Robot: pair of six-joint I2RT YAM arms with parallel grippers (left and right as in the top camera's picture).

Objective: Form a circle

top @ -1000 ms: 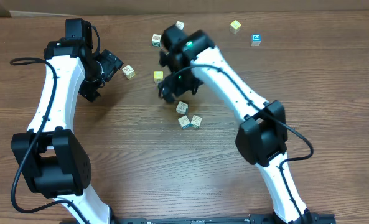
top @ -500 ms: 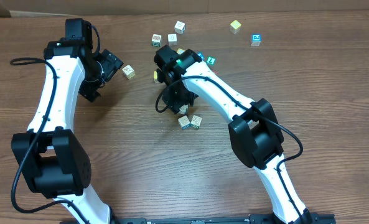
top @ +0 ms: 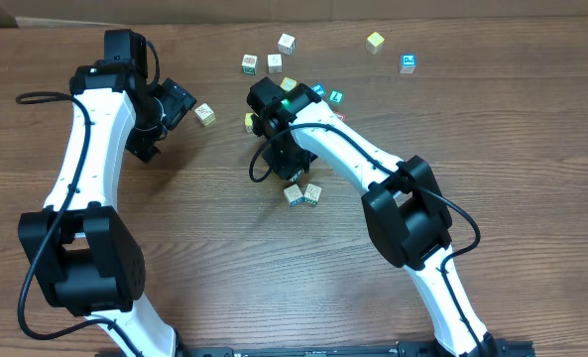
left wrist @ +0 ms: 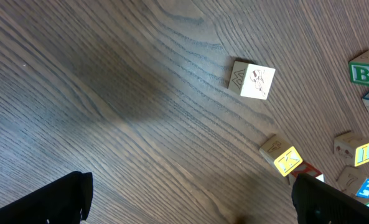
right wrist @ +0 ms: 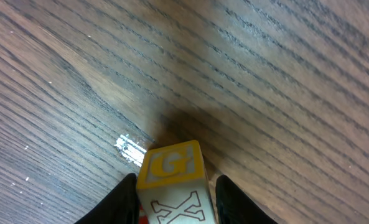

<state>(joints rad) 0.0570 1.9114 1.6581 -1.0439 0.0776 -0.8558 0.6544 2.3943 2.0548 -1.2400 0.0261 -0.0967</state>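
Overhead, the table point(top: 531, 198) is showing brown wood grain across the whole frame, and two white-and-black arms are reaching in from its near edge. The left arm point(top: 90, 149) is bending up the left side, and the left gripper point(top: 175, 102) is standing with its jaws wide apart, holding nothing. In the left wrist view its fingers point(left wrist: 41, 199) are sitting at the two bottom corners with bare wood between them, and a cream cube point(left wrist: 252, 81) is lying well beyond them. The right arm point(top: 363, 164) is arching over the middle of the table, and the right gripper point(top: 271, 161) is pointing down just beside the circle point(top: 294, 194), which is lying near the table's centre. Only two of the circle's cream cubes are showing, just beside each other on the gripper's near side. In the right wrist view the jaws are standing narrow around a G cube point(right wrist: 170, 167). Its yellow-printed G face is turned to the camera with an X face below it, and the gripper's two fingers are sitting close against its sides; whether they are pressing it I cannot tell. Loose cubes are lying scattered toward the far edge, among them a blue cube point(top: 409, 62), a yellow cube point(top: 375, 41) and a white cube point(top: 287, 43).
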